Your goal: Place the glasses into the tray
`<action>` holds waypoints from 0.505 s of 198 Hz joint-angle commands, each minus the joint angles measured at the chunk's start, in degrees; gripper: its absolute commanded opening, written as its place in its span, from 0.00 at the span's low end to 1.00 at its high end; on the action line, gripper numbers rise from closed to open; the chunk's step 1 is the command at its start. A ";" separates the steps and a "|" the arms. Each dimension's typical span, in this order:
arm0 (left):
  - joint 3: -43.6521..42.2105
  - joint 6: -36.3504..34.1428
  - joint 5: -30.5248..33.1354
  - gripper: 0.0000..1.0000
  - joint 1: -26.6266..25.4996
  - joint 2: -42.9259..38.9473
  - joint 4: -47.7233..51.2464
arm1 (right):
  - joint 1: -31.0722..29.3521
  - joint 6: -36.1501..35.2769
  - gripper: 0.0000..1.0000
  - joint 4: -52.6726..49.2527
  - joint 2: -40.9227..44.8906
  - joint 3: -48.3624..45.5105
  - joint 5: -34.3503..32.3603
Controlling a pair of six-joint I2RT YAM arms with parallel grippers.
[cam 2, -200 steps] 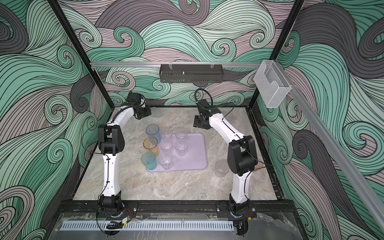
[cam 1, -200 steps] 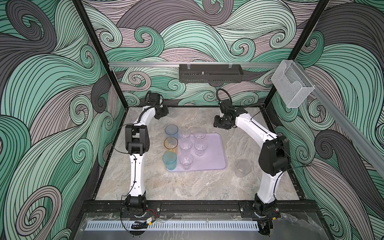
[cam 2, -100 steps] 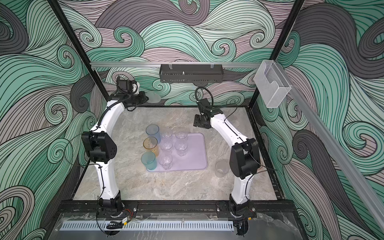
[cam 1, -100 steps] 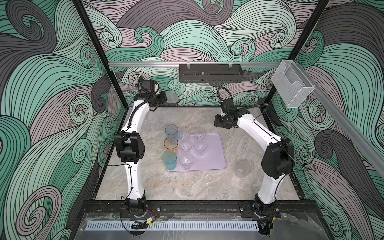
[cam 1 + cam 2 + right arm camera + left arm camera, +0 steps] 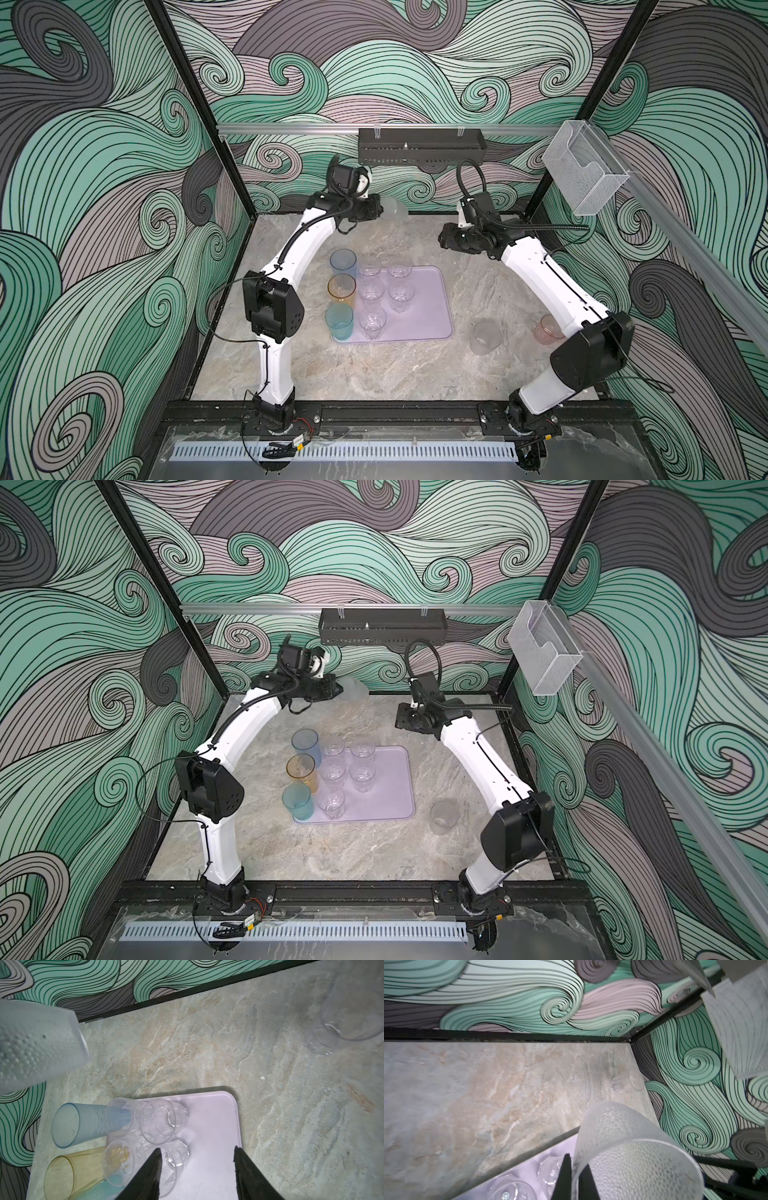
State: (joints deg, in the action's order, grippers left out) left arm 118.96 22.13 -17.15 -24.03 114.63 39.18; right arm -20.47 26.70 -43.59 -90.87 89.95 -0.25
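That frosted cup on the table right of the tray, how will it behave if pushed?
The frosted cup looks thin and translucent, so probably light, sliding easily on the smooth table. Narrower at its base, it may tip under a high push.

Three coloured tumblers (image 5: 341,287) and five clear glasses (image 5: 371,291) stand upright on the lavender tray (image 5: 428,320). One frosted cup (image 5: 394,208) hangs tilted; a grey cup (image 5: 484,337) stands near the tray.

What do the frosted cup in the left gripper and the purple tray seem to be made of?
Frosted cup: probably plastic, translucent with a matte, dimpled skin; the thin wall lets light through. Tray: likely plastic, opaque lavender, smooth, with a rounded moulded rim.
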 commanded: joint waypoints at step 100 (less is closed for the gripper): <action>14.45 -4.86 11.19 0.00 -23.49 20.17 8.93 | 14.57 2.57 0.57 -1.50 11.70 -13.56 -5.04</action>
State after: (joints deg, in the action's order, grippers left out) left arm 126.45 18.63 -8.64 -44.97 130.52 44.12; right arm -6.13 29.34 -45.15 -77.82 77.87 -4.19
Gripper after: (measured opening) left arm 0.057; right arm 0.570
